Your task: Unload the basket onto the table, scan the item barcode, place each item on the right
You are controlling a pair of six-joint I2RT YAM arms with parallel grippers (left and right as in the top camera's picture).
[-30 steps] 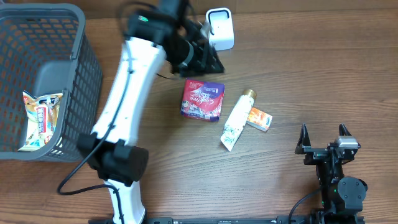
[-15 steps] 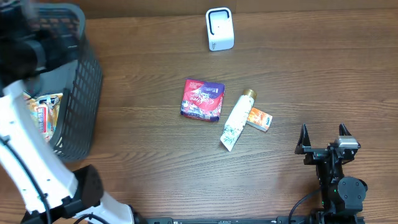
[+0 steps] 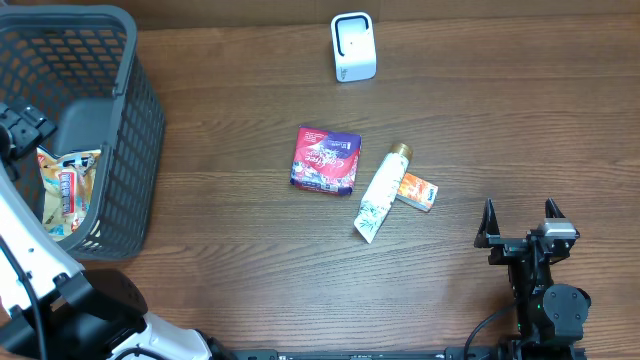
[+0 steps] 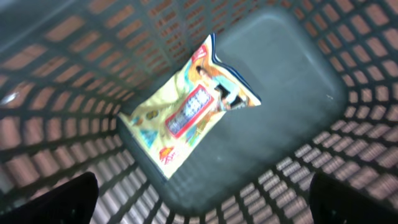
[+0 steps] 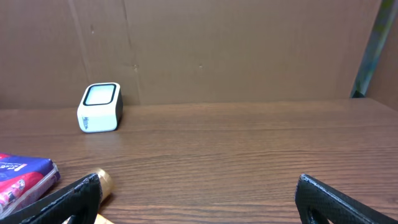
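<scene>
- Overhead: a white box-shaped barcode scanner (image 3: 353,46) stands at the far edge of the brown wooden surface (image 3: 250,260). A flat purple packet (image 3: 325,160), a white tube (image 3: 378,196) and a small orange carton (image 3: 417,191) lie mid-surface, the tube touching the carton. A yellow snack pouch (image 3: 66,190) lies inside the grey mesh plastic basket (image 3: 140,110). The right pincer (image 3: 520,225) sits at the near edge.
- Left wrist: the left pincer (image 4: 202,202), jaws wide apart and empty, hangs above the pouch on the basket floor.
- Right wrist: the right pincer's jaws stand apart, empty, facing the scanner.
</scene>
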